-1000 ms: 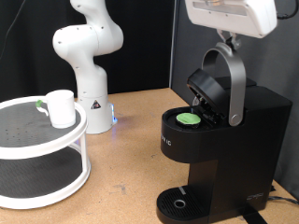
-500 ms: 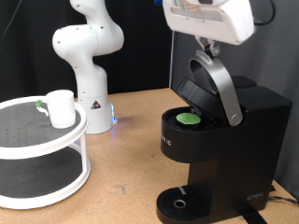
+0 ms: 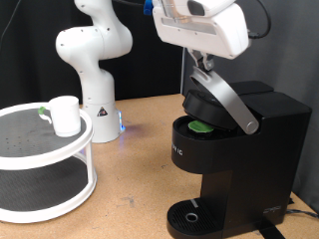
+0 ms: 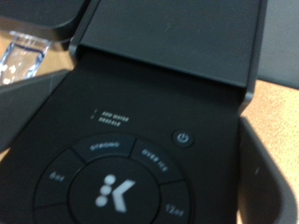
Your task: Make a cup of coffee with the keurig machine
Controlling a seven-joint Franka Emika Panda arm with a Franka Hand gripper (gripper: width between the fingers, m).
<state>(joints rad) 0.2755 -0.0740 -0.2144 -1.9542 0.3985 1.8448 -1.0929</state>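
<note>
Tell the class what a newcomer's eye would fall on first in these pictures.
The gripper, at the exterior view's top, sits on the grey lid handle of the black keurig machine, its lid partly lowered over a green pod. At the exterior view's left, the cup waits on a round white stand.

Tool (image 3: 204, 68) fingertips masked by lid handle (image 3: 227, 100), pod (image 3: 200, 126) mostly under lid, button panel (image 4: 117, 182) blurred, cropped

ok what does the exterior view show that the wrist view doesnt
Only the exterior view shows the pincer at the grey lid handle, the green pod in the half-lowered lid's chamber, the white cup on the round two-tier stand, and the lower part of the robot's own white arm. Only the wrist view shows the control buttons up close. Both show the keurig machine.
</note>
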